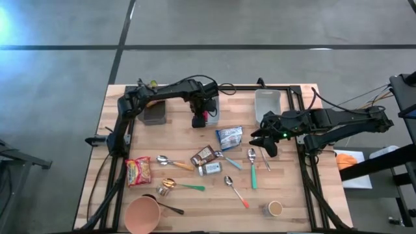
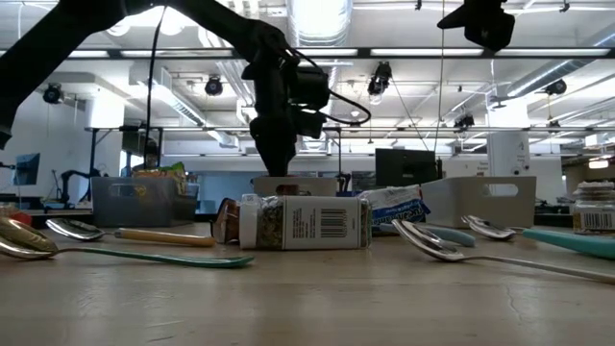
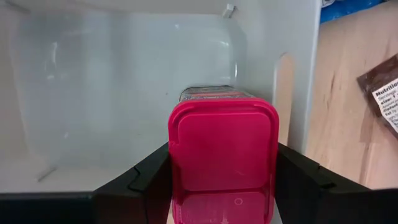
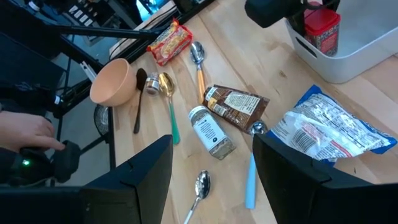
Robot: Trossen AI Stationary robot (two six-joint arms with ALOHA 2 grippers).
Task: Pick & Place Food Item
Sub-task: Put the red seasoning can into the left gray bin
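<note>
Red-lidded container (image 3: 222,155), upright and clamped in the left end effector (image 1: 199,121), is down inside the white bin (image 3: 112,93); the empty, parted right end effector (image 1: 268,144) idles toward 3 o'clock.

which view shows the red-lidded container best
The left wrist view: the red-lidded container fills the middle, clamped between the left tool's fingers inside the white bin. The right wrist view shows it small, upright in the bin. The high view gives only a red speck. The low view doesn't clearly show it.
</note>
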